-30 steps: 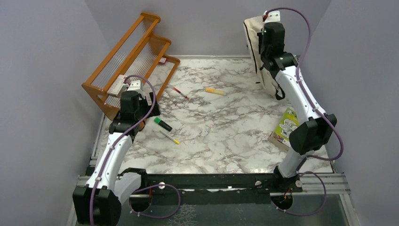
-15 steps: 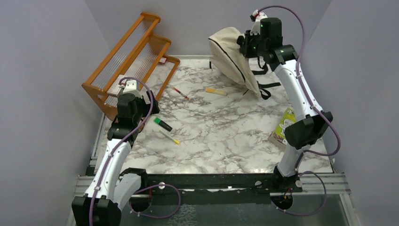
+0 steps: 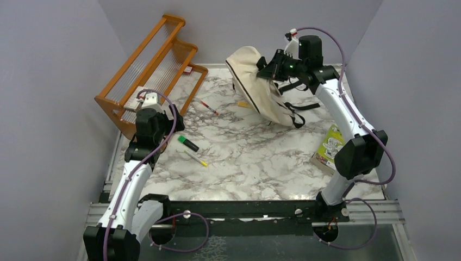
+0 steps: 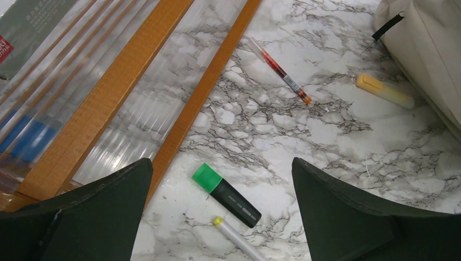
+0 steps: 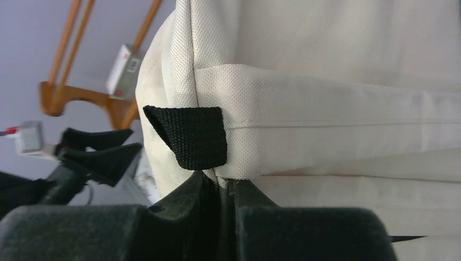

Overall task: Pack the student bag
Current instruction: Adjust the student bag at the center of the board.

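As the right end effector (image 5: 222, 184), clamped on the bag (image 3: 251, 69), swings it inward for packing, the left end effector (image 4: 220, 163) gapes wide.

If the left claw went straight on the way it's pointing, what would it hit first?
Probably the marble table beyond the green-capped highlighter, framed by the open jaws of the left gripper; depth is unclear.

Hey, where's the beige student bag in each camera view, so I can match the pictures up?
Top external: student bag at upper centre, towards the back.
Left wrist: only its edge, in the top right corner.
Right wrist: fills the frame, clamped in the right pincer.
Shared landmark: the wooden rack, on the left in all three.
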`<state>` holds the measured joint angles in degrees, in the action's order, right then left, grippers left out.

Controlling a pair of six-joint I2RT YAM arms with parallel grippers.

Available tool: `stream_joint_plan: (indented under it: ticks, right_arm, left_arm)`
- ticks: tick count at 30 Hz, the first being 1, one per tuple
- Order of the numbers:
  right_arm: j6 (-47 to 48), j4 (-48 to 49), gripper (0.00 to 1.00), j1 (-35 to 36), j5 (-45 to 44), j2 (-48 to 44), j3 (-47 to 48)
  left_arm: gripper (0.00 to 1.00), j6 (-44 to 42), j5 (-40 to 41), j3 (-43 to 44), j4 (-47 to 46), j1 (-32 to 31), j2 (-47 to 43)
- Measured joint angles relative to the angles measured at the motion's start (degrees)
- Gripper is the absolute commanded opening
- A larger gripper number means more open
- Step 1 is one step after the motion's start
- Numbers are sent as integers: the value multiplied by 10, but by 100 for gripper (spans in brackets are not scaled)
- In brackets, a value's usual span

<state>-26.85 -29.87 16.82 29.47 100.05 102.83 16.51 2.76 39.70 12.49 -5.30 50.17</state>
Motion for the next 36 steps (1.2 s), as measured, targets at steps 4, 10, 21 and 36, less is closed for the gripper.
stream_joint_plan:
  ticks: [4,10,21,36]
  right_arm:
    - [-81,79,1,0,49,-26,-66]
    - [-199,201,1,0,70,-52,-141]
    - [-365,352,1,14,63,-57,-165]
    - [-274,290,16,18,-82,-166,-279]
  left_arm:
    - [99,1,0,0,0,0,1]
    - [99,2,0,0,0,0,2]
    - [99,1,0,0,1,0,2]
    - [99,1,0,0,4,0,3]
